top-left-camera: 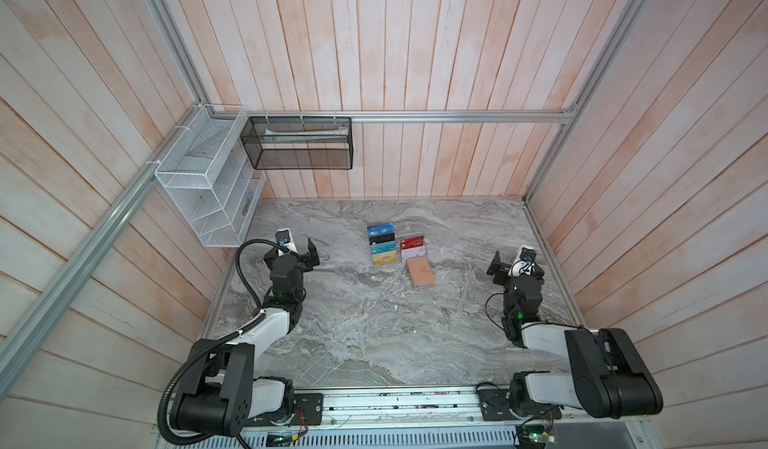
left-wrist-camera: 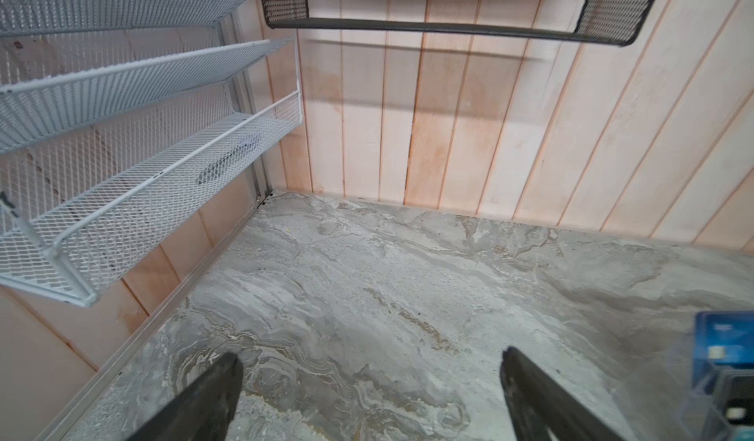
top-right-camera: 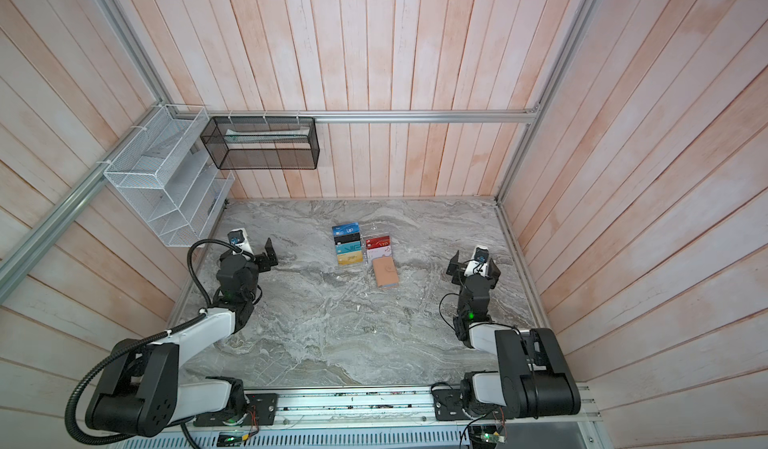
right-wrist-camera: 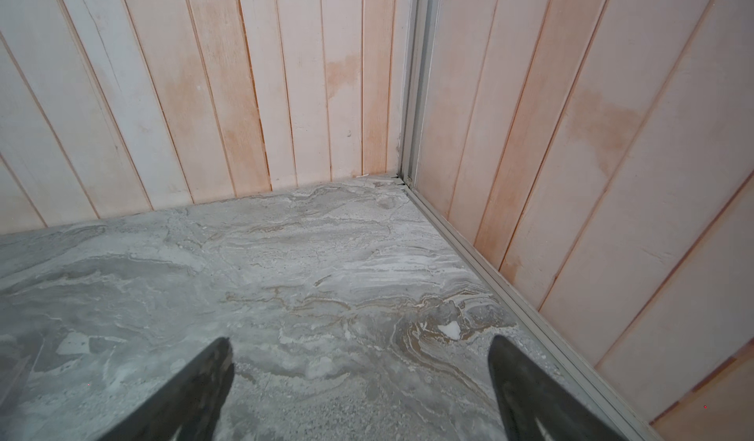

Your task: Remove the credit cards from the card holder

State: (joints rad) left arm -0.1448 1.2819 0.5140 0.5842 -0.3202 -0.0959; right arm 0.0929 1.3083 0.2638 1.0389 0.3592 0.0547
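Quick status from my end: both arms are out wide and moving. The left gripper (left-wrist-camera: 371, 359) is near the left edge of the table (top-left-camera: 353, 334) and the right gripper (right-wrist-camera: 359, 344) near the right edge in both top views. Each has its jaws spread wide with nothing between them, just bare marble under both wrist cams. My guess is they're out there so the overhead camera gets a clean look at the middle. The card holder (top-left-camera: 420, 273) lies flat and shut a bit below the centre of the frame, cover mark up, roughly between the grippers and well apart from both. Since it's shut, the credit cards are hidden and I can't tell how many are inside. Right at its upper edge, touching or nearly so, is a clear acrylic stand (top-left-camera: 409, 227) with tiered display cards (top-left-camera: 382, 245): blue, black, teal and gold in the left column, red and a pale one in the right. At the upper left of the frame a white wire rack (top-left-camera: 199, 185) hangs on the side wall with something small and dark in one tray. Next to it, a black mesh basket (top-left-camera: 297, 143) on the back wall holds something pale and flat. I reckon nothing's started yet, and opening that cover comes first.
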